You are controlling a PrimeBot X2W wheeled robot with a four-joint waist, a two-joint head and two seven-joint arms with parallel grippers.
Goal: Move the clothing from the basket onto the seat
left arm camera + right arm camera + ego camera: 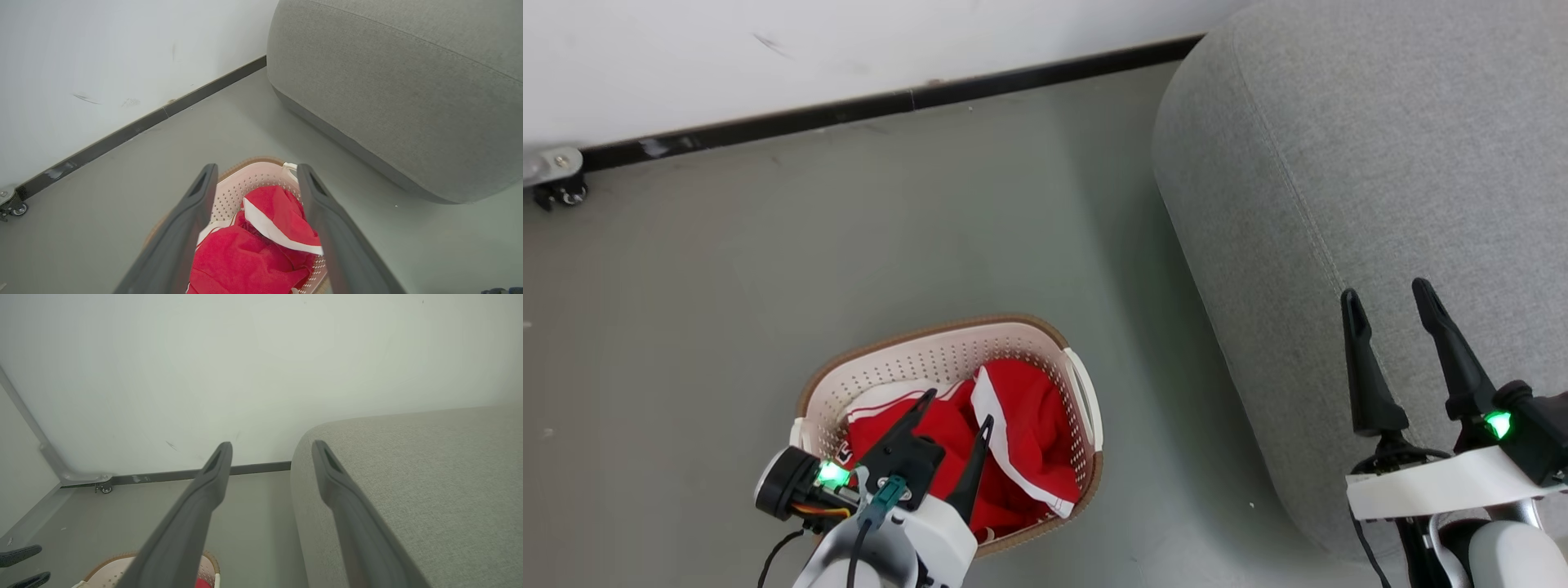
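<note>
1. Head cam is looking steeply down at the floor (849, 245): basket (915, 363) low-left, seat (1339, 163) right, skirting (890, 104) along the top.
2. Left wrist cam is sitting close over the basket (233, 192), looking forward-down between its jaws toward wall (102, 61) and seat (388, 102).
3. Right wrist cam is facing the wall (245, 375) almost level beside the seat (408, 477) edge; basket (110, 569) rim is just showing at the bottom.
4. All three are sharing basket, seat end, skirting.

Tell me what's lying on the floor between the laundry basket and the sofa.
Only bare grey floor between the basket and the sofa, save a tiny white speck. The head view shows it, the left wrist view too.
</note>
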